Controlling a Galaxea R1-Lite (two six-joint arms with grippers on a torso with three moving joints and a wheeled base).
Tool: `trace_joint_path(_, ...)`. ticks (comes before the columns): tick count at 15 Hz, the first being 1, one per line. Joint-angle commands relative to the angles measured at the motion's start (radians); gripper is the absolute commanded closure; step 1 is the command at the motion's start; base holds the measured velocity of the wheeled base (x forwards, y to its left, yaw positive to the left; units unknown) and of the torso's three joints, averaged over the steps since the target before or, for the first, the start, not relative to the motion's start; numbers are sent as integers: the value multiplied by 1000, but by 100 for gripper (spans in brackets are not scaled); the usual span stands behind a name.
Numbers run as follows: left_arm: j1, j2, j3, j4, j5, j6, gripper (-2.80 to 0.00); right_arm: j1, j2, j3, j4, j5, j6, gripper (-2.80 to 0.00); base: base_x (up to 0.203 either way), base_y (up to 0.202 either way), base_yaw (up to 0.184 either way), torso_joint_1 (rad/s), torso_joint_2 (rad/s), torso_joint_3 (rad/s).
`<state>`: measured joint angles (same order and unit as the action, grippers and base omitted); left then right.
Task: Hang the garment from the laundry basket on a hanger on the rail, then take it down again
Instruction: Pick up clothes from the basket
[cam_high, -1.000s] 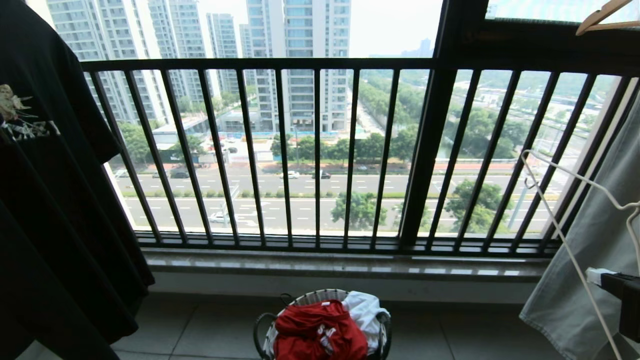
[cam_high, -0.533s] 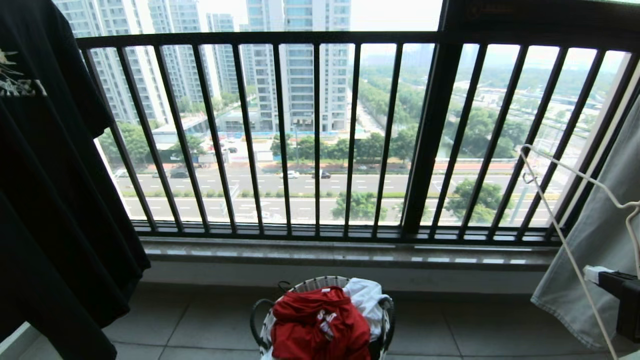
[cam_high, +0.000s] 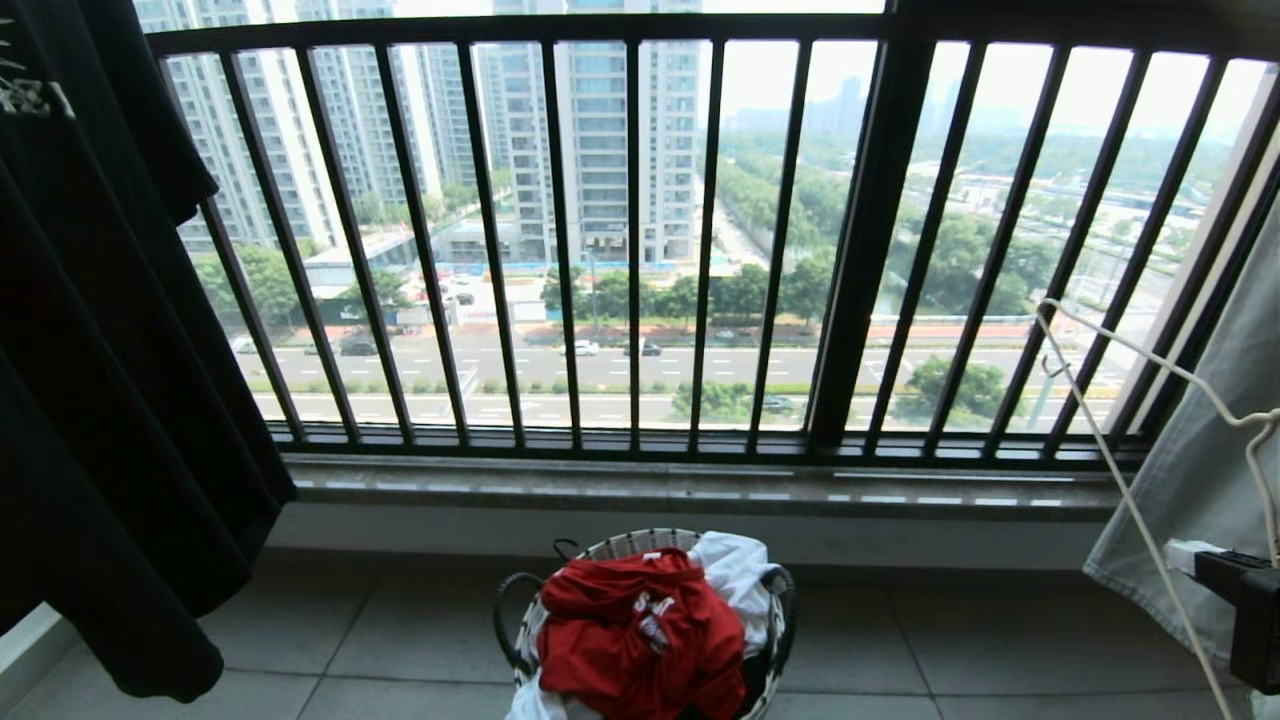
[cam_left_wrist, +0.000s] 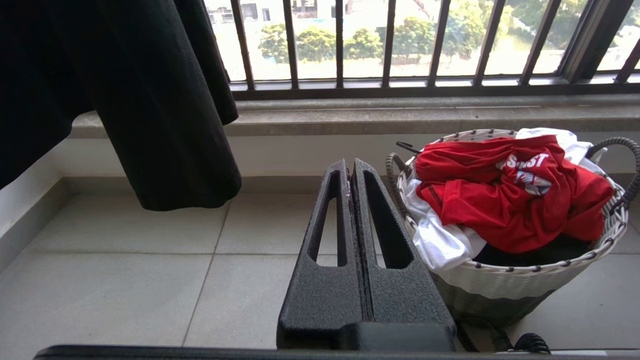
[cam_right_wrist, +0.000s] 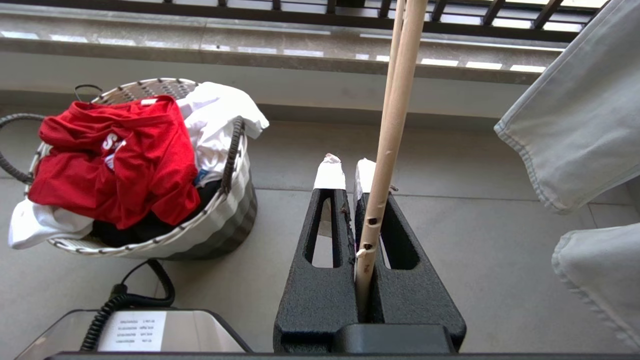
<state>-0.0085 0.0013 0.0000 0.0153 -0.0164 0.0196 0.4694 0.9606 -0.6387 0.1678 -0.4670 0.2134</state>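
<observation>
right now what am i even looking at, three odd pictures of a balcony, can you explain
These come from a two-armed robot on wheels. One camera sits on its head, looking down at a tiled balcony floor. The other two ride on its wrists, behind each claw.

On the floor stands a laundry basket with a crumpled red T-shirt on top of a white garment. A black T-shirt hangs on the robot's left, grey cloth on its right, and a black railing faces the street.

The left claw is shut and empty, beside the basket. The right claw is shut on a thin cream hanger.
</observation>
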Motion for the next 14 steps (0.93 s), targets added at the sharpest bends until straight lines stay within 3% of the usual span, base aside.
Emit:
trace_joint_path(1,1,0,0,0,0,0,0,0,1,-1,2,-2,1,0,0,0,0,2,50,45)
trace_joint_path(14,1,0,0,0,0,0,0,0,-19,3,1,7,-3,0,0,0,0,0,2,2)
